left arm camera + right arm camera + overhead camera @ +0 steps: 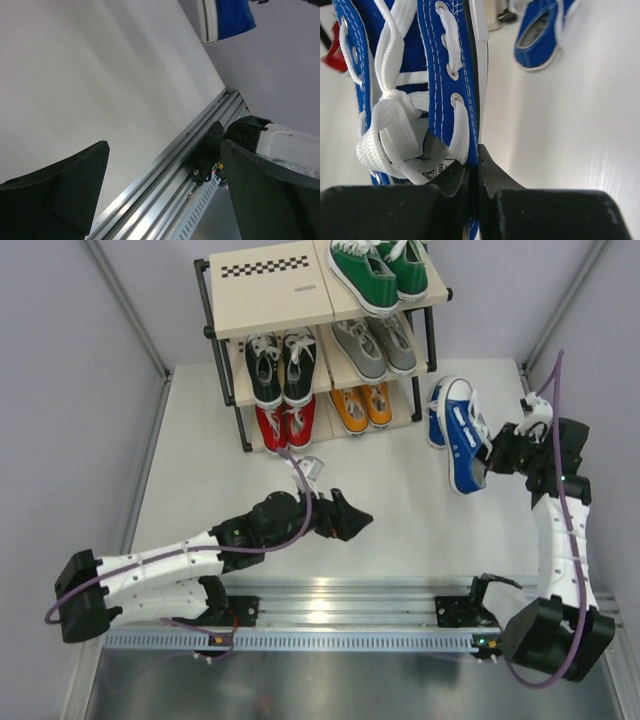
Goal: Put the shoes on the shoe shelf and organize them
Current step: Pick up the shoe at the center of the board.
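Shoe shelf [265, 285]: it stands in the upper middle of the top view, at the far side of the white table [200, 490], and has three boards.
Top board: the green pair [378, 270] lies on its right half, the two shoes side by side.
Middle board: the black pair [280, 368] is at the left and the grey pair [375, 345] at the right.
Bottom board: the red pair [286, 425] is at the left and the orange pair [362, 407] at the right.
Held blue shoe [463, 440]: it is at the right of the top view, just to the right of the shelf, with its side turned up to the camera and its laces to the right. I cannot tell whether its sole touches the table.
Second blue shoe [437, 415]: it lies on the table between the shelf's right leg and the held shoe, partly hidden by the held shoe. In the right wrist view it is in the upper right.
Right gripper [488, 465]: its jaws are closed on the side wall of the held blue shoe, near the opening. In the right wrist view the dark fingers [492, 177] pinch the blue canvas beside the eyelets, with almost no gap between them.
Left gripper [358, 520]: its jaws are wide apart and hold nothing, over the table in the lower middle of the top view. In the left wrist view the fingers [75, 185] stand at the two lower corners, with the table's edge and the metal rail between them.
Rail [340, 600]: a metal rail runs along the lower edge of the table and both arm bases sit on it.
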`<action>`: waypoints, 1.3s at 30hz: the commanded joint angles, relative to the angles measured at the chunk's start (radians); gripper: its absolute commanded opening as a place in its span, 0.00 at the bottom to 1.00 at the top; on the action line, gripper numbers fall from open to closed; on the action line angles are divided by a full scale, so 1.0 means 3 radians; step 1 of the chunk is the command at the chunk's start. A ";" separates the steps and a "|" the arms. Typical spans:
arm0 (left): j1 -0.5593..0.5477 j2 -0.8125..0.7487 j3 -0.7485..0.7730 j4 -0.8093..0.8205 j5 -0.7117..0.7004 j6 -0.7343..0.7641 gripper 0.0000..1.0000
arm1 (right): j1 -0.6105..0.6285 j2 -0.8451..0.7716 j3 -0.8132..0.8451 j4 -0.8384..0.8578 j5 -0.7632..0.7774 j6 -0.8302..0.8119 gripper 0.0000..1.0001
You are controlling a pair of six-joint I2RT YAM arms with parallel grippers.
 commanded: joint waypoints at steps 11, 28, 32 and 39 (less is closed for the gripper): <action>-0.0793 0.1081 0.0652 0.1395 -0.0720 0.0743 0.98 | 0.1305 -0.0627 -0.0193 0.0485 -0.0649 0.0699 0.00; -0.0818 0.1531 0.0713 0.2141 -0.0914 0.0928 0.98 | 0.1546 -0.0734 -0.0351 0.0823 -0.0910 0.1073 0.00; -0.0818 0.1531 0.0652 0.2346 -0.1220 0.0958 0.88 | 0.1551 -0.0790 -0.0382 0.0844 -0.0920 0.1073 0.00; -0.0788 0.1373 0.0442 0.2377 -0.1303 0.0943 0.29 | 0.1571 -0.0841 -0.0408 0.0813 -0.0930 0.0951 0.00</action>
